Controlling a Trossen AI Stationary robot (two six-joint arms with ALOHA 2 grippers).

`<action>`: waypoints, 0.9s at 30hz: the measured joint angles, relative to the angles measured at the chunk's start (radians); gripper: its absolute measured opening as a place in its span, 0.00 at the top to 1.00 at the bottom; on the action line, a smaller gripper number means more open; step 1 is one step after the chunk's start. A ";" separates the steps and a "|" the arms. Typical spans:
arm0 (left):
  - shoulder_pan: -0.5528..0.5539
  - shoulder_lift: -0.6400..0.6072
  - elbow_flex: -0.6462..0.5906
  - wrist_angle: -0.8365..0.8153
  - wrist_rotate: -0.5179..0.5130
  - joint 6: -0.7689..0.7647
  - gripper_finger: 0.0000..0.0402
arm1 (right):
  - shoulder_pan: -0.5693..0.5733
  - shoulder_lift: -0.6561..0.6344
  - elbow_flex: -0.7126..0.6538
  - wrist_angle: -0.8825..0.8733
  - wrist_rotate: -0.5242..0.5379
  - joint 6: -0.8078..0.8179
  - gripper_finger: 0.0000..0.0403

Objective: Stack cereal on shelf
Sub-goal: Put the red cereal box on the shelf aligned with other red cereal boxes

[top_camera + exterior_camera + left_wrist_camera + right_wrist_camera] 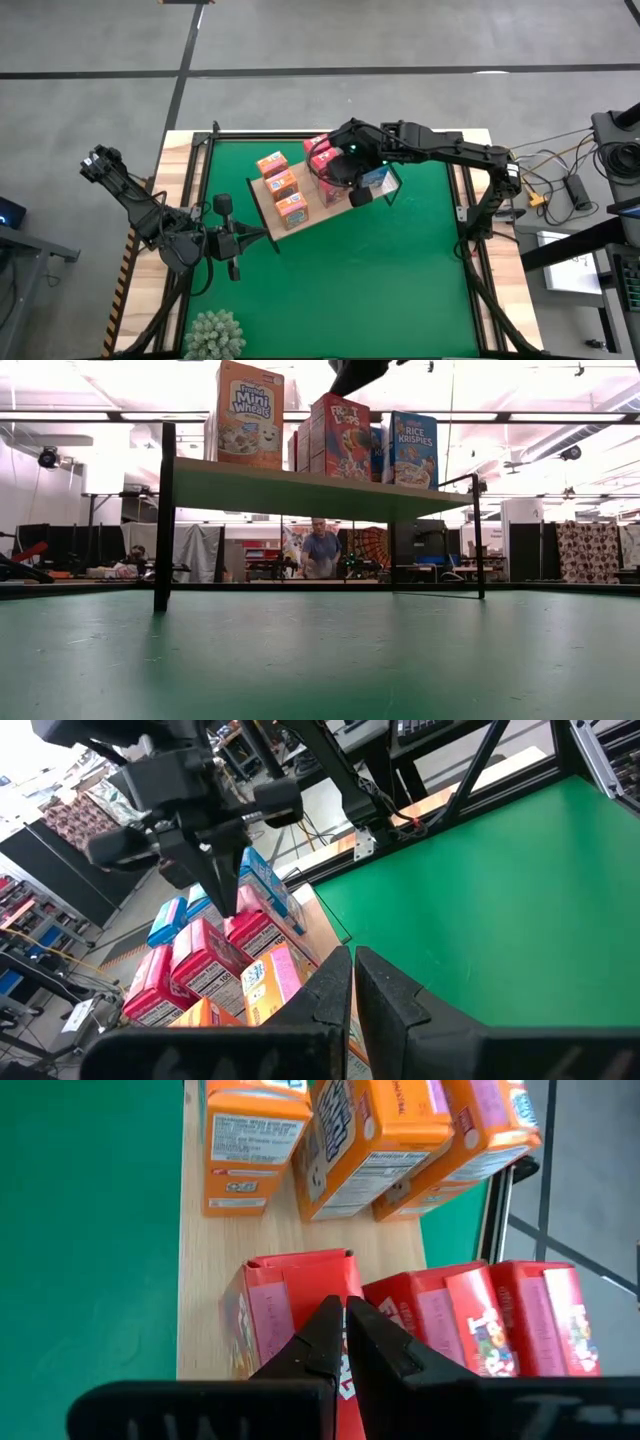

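Seen from above: light-wood shelf at frame centre on green mat. Standing on it, in rows: orange cereal boxes, pink-red boxes and blue boxes (blue ones partly hidden). Right gripper directly above the red row, fingers pressed together, holding nothing. Left gripper at lower left, just beside the shelf's corner, fingers likewise clenched and empty. Fuzzy plant at bottom edge.
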 joint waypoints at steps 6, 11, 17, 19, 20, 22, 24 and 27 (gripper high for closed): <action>0.000 0.000 0.000 0.000 0.000 0.000 1.00 | 0.000 0.000 -0.020 0.005 0.007 0.005 0.97; 0.000 0.000 0.000 0.000 0.000 0.000 1.00 | 0.000 0.000 -0.020 0.002 0.056 0.005 0.97; 0.000 0.000 0.000 0.000 0.000 0.000 1.00 | 0.000 0.000 -0.020 -0.003 0.068 0.007 0.97; 0.000 0.000 0.000 0.000 0.000 0.000 1.00 | 0.000 0.000 -0.020 -0.004 0.068 0.008 0.97; 0.000 0.000 0.000 0.001 0.000 0.000 1.00 | 0.000 0.000 -0.020 -0.004 0.068 0.008 0.97; 0.000 0.000 0.000 0.001 0.000 0.000 1.00 | 0.000 0.000 -0.020 -0.004 0.068 0.008 0.97; 0.000 0.000 0.000 0.001 0.000 0.000 1.00 | 0.000 0.000 -0.020 -0.003 0.068 0.010 0.97; 0.000 0.000 0.000 0.004 0.000 0.000 1.00 | 0.000 -0.002 -0.020 -0.003 0.069 0.013 0.97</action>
